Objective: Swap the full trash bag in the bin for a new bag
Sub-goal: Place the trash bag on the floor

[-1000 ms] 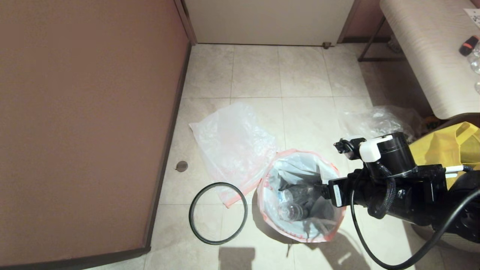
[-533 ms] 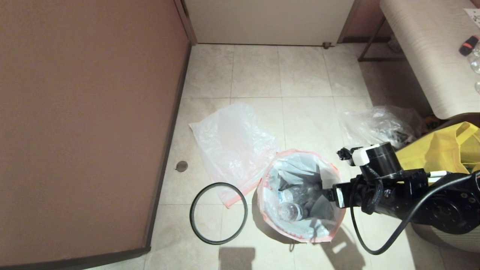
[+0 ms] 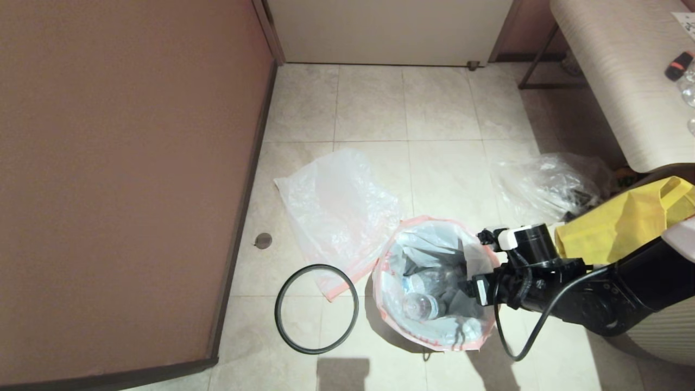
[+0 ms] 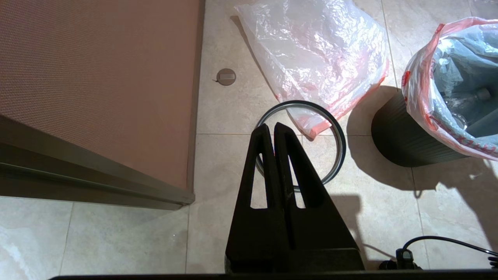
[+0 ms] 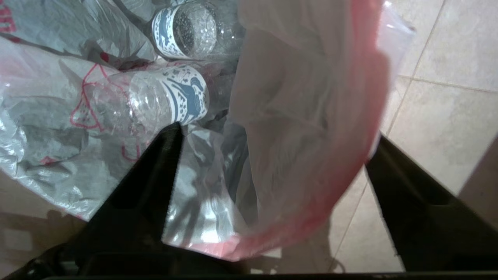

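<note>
The full trash bag [image 3: 429, 247] sits in the dark bin [image 4: 400, 136], its pink rim folded over the edge and clear bottles [image 5: 171, 97] lying inside. My right gripper [image 3: 473, 288] is at the bag's right rim and open. One finger [image 5: 155, 175] is inside the bag and the other [image 5: 408, 194] is outside, with the pink rim flap [image 5: 311, 116] between them, not pinched. The new bag [image 3: 336, 212] lies flat on the floor to the left of the bin. The bin's black ring [image 3: 282, 331] lies on the tiles. My left gripper [image 4: 274, 128] hangs shut off to the side of that ring, holding nothing.
A brown panel [image 3: 125, 163] walls off the left side. A colourless clear bag [image 3: 548, 182] and a big yellow bag [image 3: 624, 228] lie right of the bin, under a pale table [image 3: 613, 81]. A small round floor stud [image 3: 263, 240] sits near the panel.
My right arm has come down, and its open jaws now straddle the bag's right rim. The bags, ring and left gripper have not moved.
</note>
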`<state>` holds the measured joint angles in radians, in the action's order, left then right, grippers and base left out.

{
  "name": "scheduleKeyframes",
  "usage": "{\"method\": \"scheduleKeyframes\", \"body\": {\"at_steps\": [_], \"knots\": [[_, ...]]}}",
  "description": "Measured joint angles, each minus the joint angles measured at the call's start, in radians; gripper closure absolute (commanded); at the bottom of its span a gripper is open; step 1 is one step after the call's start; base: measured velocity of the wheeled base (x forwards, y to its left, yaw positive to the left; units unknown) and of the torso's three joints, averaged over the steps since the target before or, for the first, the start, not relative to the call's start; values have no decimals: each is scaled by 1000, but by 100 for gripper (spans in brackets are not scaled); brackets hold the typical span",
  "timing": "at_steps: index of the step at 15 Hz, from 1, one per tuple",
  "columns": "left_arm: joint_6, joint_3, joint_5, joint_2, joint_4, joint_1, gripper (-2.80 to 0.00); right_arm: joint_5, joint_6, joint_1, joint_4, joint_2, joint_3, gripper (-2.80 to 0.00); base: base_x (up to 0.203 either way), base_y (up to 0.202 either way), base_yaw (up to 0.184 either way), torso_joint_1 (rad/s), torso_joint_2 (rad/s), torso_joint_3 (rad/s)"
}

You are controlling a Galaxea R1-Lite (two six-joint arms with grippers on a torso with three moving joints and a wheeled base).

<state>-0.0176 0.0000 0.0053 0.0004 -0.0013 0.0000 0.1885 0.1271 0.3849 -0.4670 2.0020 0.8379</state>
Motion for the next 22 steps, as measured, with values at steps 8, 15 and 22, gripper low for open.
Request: {"method": "scheduleKeyframes", "body": {"at_steps": [8, 15, 22], "knots": [[0, 0, 0, 0, 0, 0, 0, -6, -15, 51, -87, 34, 0, 0, 0, 0, 0, 0, 0, 0], [0, 0, 0, 0, 0, 0, 0, -426, 323, 10, 169, -221, 2, 0, 0, 0, 0, 0, 0, 0], [0, 0, 0, 0, 0, 0, 0, -531, 427, 94, 383, -459, 155, 0, 0, 0, 0, 0, 0, 0]]}}
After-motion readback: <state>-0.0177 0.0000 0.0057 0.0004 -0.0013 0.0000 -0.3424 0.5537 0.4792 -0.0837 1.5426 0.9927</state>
